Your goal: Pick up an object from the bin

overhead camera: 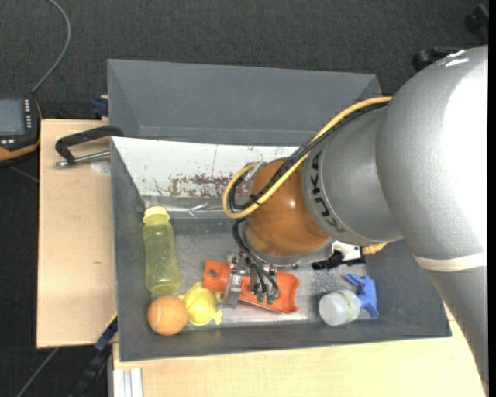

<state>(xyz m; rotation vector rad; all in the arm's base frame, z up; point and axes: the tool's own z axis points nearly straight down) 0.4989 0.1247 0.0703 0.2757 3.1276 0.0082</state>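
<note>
smooth grey arm [418,155] hangs its claw [252,288] over a flat orange plastic piece [285,293], grip unclear.

Dark grey textured floor [232,31]; thin grey cable [68,29] curving at top left; small screened device [15,116] at left edge.

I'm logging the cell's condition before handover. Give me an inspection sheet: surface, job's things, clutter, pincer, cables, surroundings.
Surface: grey metal bin, brownish marks on its back wall.
Job's things: orange flat plastic thing, front middle, directly under the pincer.
Clutter: yellow-green bottle lying at left; orange ball and yellow toy touching at front left; white bottle and blue piece at front right.
Pincer: pincer low over the orange thing; grip cannot be judged.
Cables: yellow cable looped at the wrist; grey cable on the dark floor.
Surroundings: small device at far left.
</note>
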